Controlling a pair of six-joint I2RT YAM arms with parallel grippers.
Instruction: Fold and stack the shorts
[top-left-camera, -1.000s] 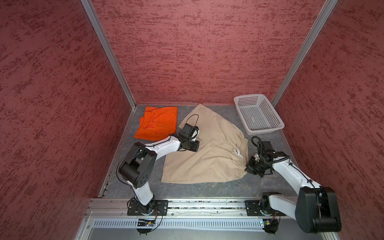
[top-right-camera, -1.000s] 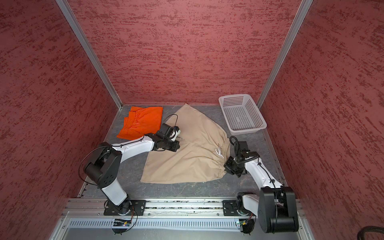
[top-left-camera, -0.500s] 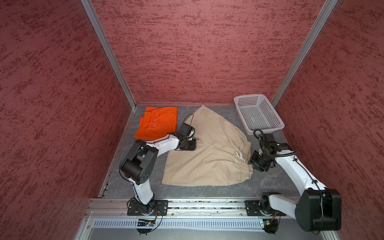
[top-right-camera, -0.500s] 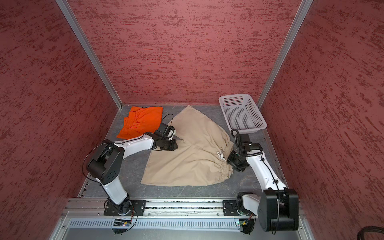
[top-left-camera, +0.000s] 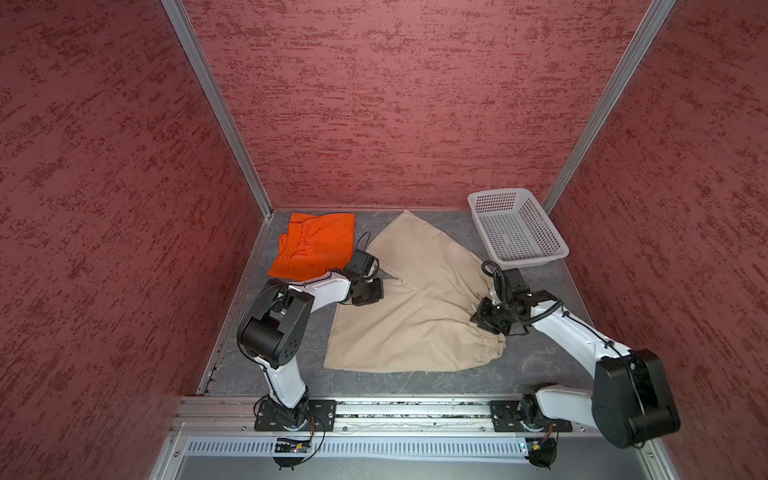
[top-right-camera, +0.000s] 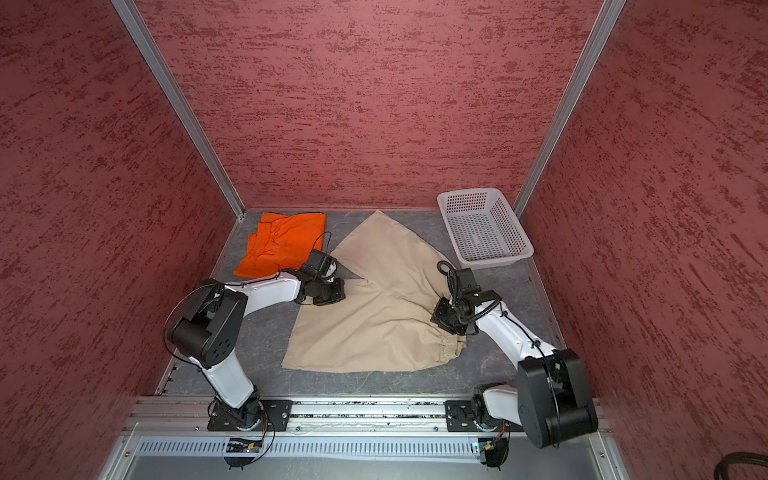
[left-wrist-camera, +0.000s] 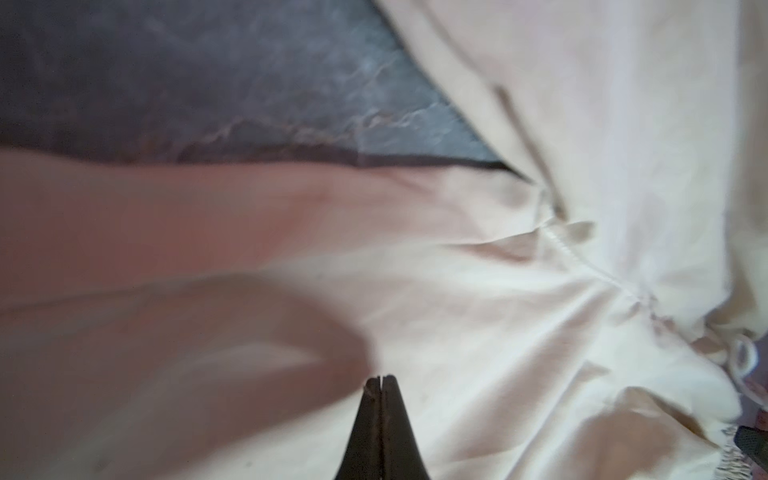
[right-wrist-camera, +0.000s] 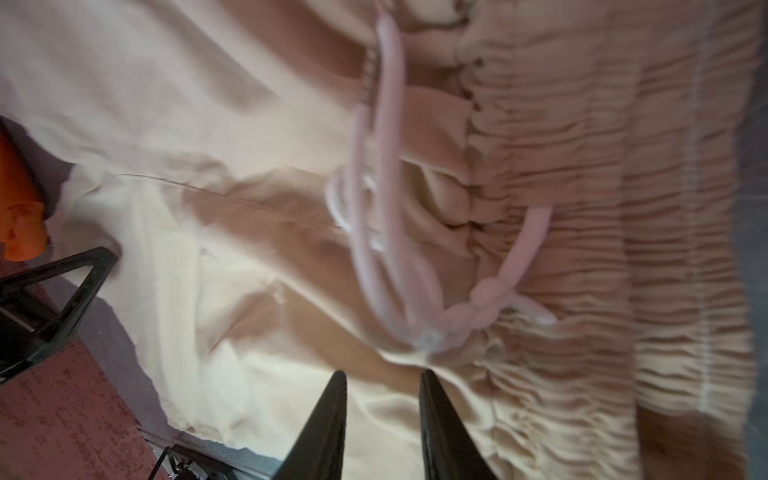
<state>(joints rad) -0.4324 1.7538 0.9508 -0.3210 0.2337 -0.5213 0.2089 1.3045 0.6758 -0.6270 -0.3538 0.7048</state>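
Observation:
The beige shorts (top-left-camera: 415, 320) (top-right-camera: 374, 328) lie spread flat mid-floor, with the gathered waist toward the front right. The orange shorts (top-left-camera: 316, 245) (top-right-camera: 282, 245) lie folded at the back left. My left gripper (top-left-camera: 368, 293) (top-right-camera: 330, 293) hovers at the beige pair's left edge by the crotch notch; in the left wrist view it (left-wrist-camera: 380, 378) is shut with nothing in it. My right gripper (top-left-camera: 484, 318) (top-right-camera: 441, 314) sits over the waistband. In the right wrist view it (right-wrist-camera: 382, 376) is open just above the cloth, beside the white drawstring (right-wrist-camera: 374, 208).
A white perforated basket (top-left-camera: 534, 258) (top-right-camera: 496, 259) stands at the back right corner. Red walls close in the grey floor (top-left-camera: 291, 357) on three sides. A metal rail (top-left-camera: 415, 409) with both arm bases runs along the front.
The right gripper went from shut to open, swung back and then came in over the waistband. The left gripper drew slightly to the left and closed fully. The waist end shifted a little to the right.

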